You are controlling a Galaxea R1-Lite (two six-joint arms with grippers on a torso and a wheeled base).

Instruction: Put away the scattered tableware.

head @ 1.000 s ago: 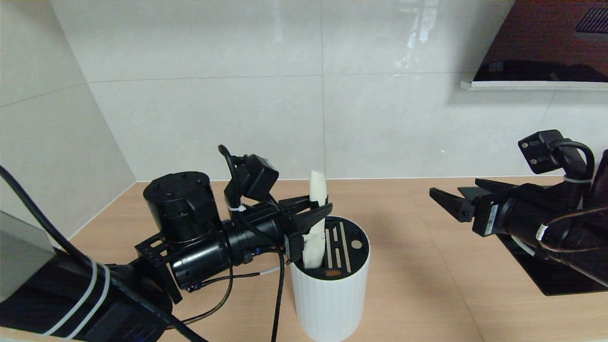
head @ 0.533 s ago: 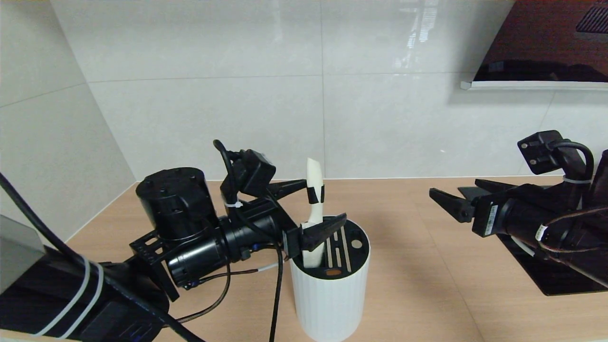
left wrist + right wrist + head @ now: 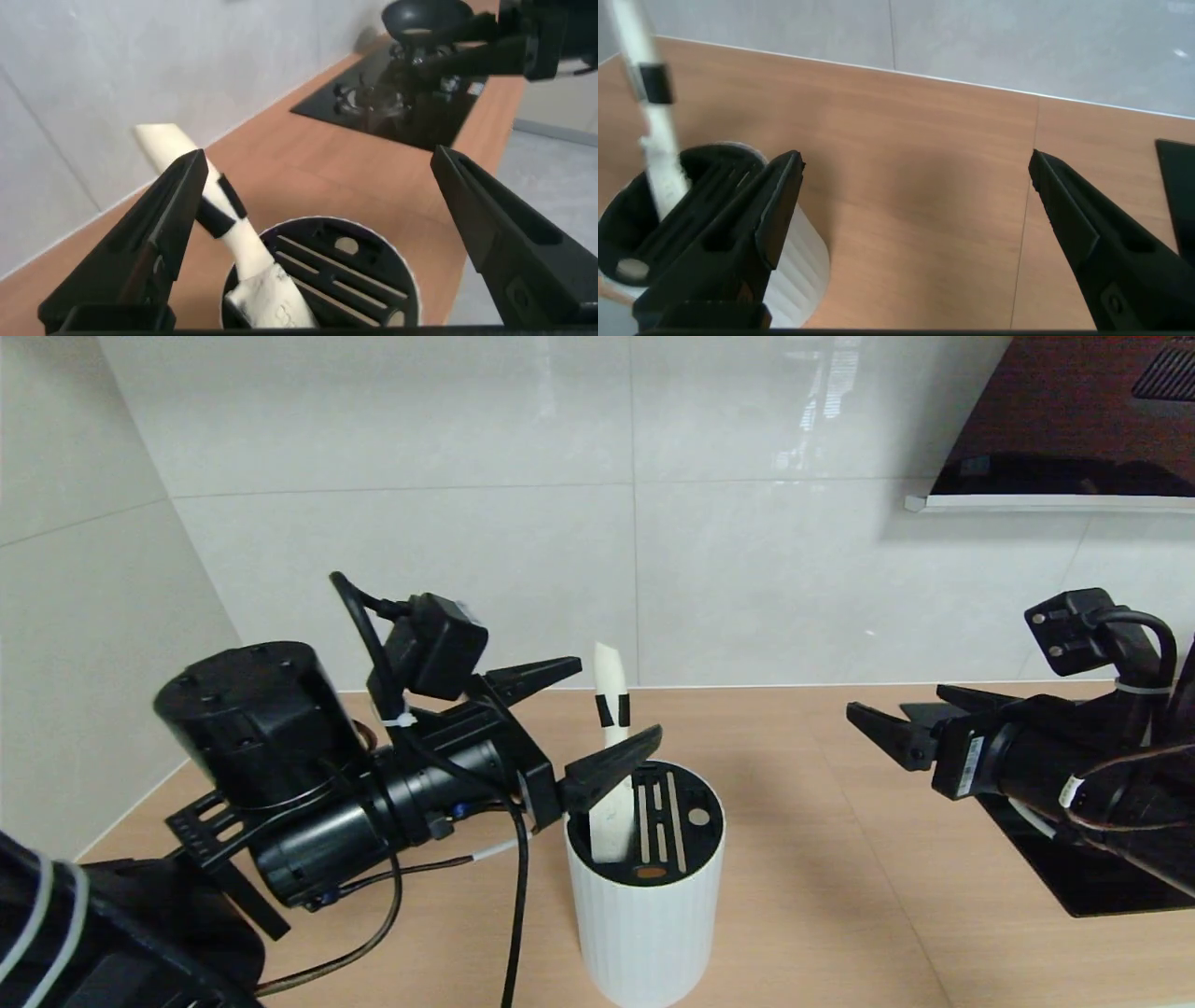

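Left gripper (image 3: 618, 698) withdrew from one knife (image 3: 611, 747) in one holder (image 3: 644, 915), fingers spread; right gripper (image 3: 894, 702) stayed open.

Light wooden countertop (image 3: 822, 896) with a white ribbed utensil holder (image 3: 644, 924) and a black cooktop (image 3: 1088, 889).

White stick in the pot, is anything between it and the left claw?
Nothing visible does. The white utensil stands in the white holder, and the left gripper is open right beside it.
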